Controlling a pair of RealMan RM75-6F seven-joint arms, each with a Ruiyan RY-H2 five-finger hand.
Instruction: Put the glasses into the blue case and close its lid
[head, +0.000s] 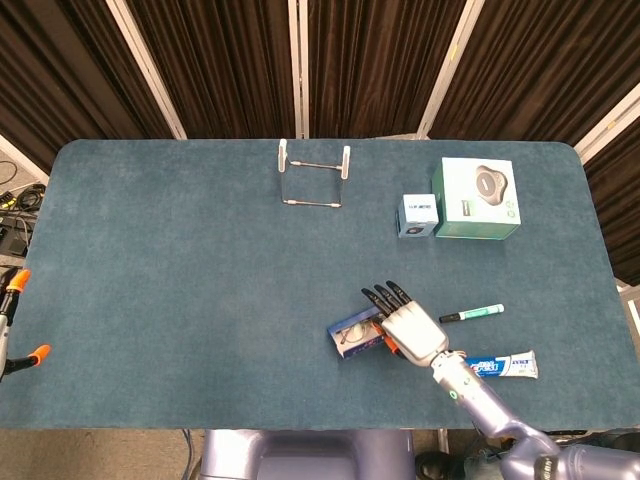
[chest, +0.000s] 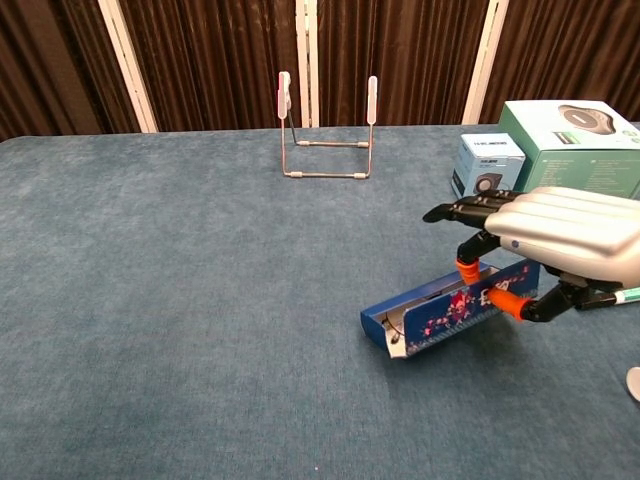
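Note:
The blue case (head: 352, 336) is near the table's front, right of centre. In the chest view the blue case (chest: 438, 312) is tilted, its right end raised and its left end low by the cloth. My right hand (head: 411, 330) grips that right end, orange-tipped thumb and a finger pinching its side, the other fingers stretched over the top. The right hand (chest: 562, 243) hides the case's right part. Through the case's open top the glasses (head: 350, 339) show faintly inside. My left hand shows only at the far left edge of the head view.
A wire stand (head: 314, 180) is at the back centre. A green box (head: 476, 198) and a small blue box (head: 418, 215) sit at the back right. A green marker (head: 472, 314) and a toothpaste tube (head: 498, 366) lie just right of my hand.

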